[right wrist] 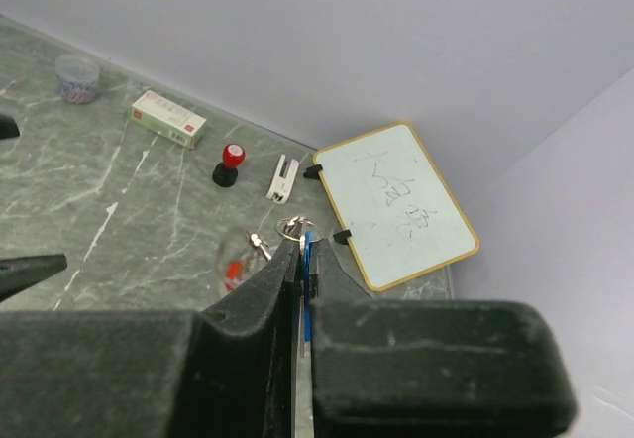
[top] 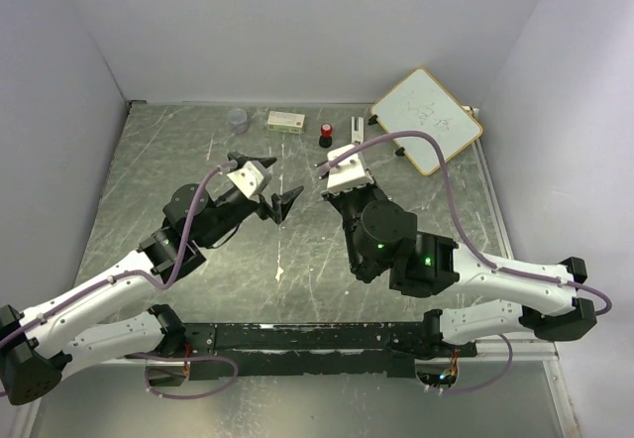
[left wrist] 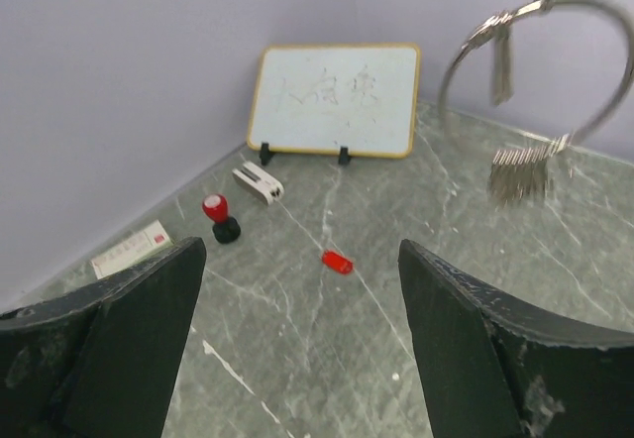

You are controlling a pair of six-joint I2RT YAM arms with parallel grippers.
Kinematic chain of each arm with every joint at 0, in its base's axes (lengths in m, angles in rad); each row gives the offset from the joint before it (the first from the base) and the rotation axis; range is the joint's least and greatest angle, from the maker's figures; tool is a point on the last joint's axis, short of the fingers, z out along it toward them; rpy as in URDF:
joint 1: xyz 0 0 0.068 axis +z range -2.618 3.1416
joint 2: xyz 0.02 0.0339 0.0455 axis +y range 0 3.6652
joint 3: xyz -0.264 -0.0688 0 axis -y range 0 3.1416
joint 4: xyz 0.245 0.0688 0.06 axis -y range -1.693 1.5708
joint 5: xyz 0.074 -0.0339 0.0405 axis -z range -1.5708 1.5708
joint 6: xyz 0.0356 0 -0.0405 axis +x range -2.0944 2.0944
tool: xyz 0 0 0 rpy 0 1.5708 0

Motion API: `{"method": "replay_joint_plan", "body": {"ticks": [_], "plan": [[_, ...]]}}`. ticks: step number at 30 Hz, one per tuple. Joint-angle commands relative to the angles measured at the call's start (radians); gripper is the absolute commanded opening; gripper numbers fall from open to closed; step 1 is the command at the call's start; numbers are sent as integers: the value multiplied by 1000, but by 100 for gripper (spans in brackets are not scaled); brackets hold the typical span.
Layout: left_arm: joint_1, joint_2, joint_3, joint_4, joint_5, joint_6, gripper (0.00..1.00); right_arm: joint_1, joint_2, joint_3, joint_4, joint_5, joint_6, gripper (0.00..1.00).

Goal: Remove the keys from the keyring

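My right gripper (right wrist: 302, 250) is shut on the blue key (right wrist: 308, 260), whose head shows between its fingers. The silver keyring (right wrist: 294, 226) hangs at the fingertips. In the left wrist view the keyring (left wrist: 495, 30) hangs in the air at the upper right, with small silver pieces (left wrist: 520, 170) dangling from it. The red key (left wrist: 337, 261) lies loose on the table, off the ring; it also shows in the right wrist view (right wrist: 233, 273). My left gripper (left wrist: 300, 250) is open and empty, left of the right gripper (top: 325, 168) in the top view (top: 277, 178).
A whiteboard (top: 428, 121) stands at the back right. In front of the back wall are a black stamp with a red top (top: 325, 136), a white clip-like piece (top: 355, 129), a white box (top: 286, 120) and a small plastic cup (top: 238, 118).
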Motion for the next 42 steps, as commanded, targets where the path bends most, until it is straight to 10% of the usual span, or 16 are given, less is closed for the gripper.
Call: {"method": "replay_joint_plan", "body": {"ticks": [1, 23, 42], "plan": [[4, 2, 49, 134, -20, 38, 87, 0, 21, 45, -70, 0, 62, 0], [4, 8, -56, 453, 225, -29, 79, 3, 181, 352, -625, -208, 414, 0], [3, 49, -117, 526, 290, -109, 75, 3, 229, 353, -592, -199, 409, 0]]}}
